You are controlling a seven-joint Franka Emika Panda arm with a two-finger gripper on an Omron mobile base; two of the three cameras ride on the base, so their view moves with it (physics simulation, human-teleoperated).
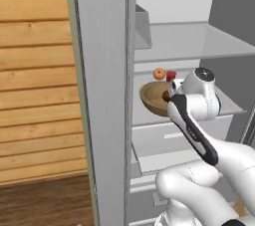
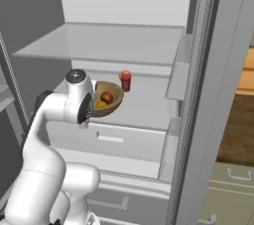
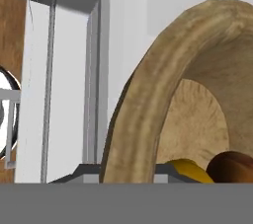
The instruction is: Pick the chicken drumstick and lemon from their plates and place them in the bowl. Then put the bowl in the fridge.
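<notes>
bowl (image 2: 115,101): 1 | lemon (image 2: 101,104): 1 | drumstick (image 2: 107,97): 1 | orange fruit (image 1: 159,73): 1 | red cup (image 2: 126,84): 1 | fridge (image 1: 107,120): 1

You have a small round orange-red fruit (image 1: 159,73) at centre frame, touching a small dark red cup (image 1: 171,75); horizontal wood-plank wall (image 1: 35,70) at left.

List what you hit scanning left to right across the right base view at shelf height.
Arm's wrist joint → bowl holding lemon then chicken drumstick → red cup with an orange fruit behind it → fridge door.
</notes>
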